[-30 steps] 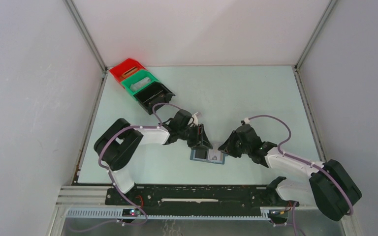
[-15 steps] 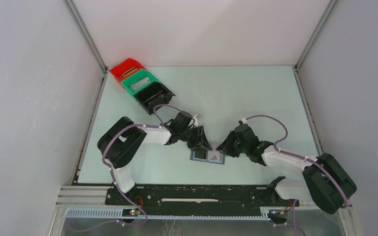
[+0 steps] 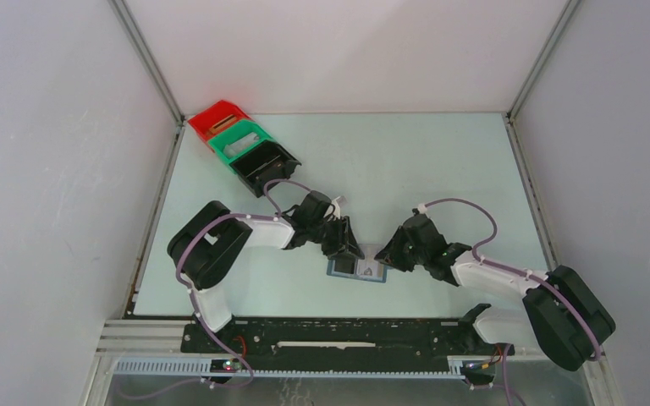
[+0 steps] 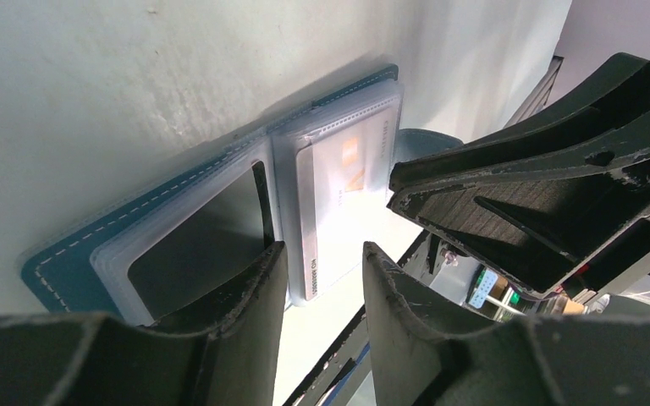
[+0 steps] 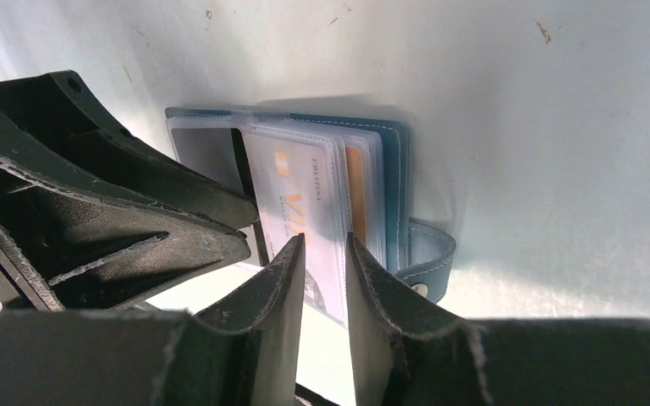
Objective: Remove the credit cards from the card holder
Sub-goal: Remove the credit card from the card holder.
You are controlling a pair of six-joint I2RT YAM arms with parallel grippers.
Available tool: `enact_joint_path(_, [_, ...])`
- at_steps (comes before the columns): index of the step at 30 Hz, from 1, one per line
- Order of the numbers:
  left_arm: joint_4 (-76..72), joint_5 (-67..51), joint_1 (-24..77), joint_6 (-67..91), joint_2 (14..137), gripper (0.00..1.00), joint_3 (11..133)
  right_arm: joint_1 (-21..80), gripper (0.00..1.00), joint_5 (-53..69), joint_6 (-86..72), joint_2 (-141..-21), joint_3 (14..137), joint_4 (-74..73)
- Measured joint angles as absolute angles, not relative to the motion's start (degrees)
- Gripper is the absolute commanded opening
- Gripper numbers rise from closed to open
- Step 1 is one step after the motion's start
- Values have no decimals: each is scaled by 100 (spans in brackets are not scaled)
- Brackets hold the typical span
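The blue card holder [image 3: 357, 269] lies open on the table between my two grippers. Its clear sleeves hold a dark card [image 4: 195, 245] on one side and a silvery grey card [image 4: 338, 182] on the other. My left gripper [image 4: 322, 254] is open, its tips at the inner edge of the dark card's sleeve. My right gripper [image 5: 322, 249] has its jaws a narrow gap apart, with the tips over the near edge of the silvery card [image 5: 292, 194]. The dark card [image 5: 207, 152] lies partly behind the left gripper [image 5: 250, 224]. Both grippers show from above, left [image 3: 351, 251] and right [image 3: 383, 256].
The holder's strap with its stud [image 5: 427, 271] sticks out on the right side. Red [image 3: 218, 118], green [image 3: 241, 141] and black [image 3: 262, 165] bins stand in a row at the back left. The two grippers' tips are very close together over the holder.
The right arm has come down slightly over the holder. The left gripper has moved very little. The holder and its cards have stayed in place.
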State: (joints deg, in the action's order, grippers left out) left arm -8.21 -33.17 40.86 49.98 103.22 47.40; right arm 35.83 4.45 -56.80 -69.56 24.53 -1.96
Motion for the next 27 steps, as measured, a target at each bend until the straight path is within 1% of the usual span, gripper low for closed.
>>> enact_joint_path(7, [-821,-3308,4086,4995,10324,43,4740,3708,33,344,-5690,-6941,2453,-202])
enact_joint_path(14, [-816,-3275,4086,4993,10324,44,4740,3837,34,187,-5699,-6471,2453,-228])
enact_joint_path(27, [-819,-3273,4075,4993,10324,44,4740,3883,34,178,-5699,-6906,2453,-152])
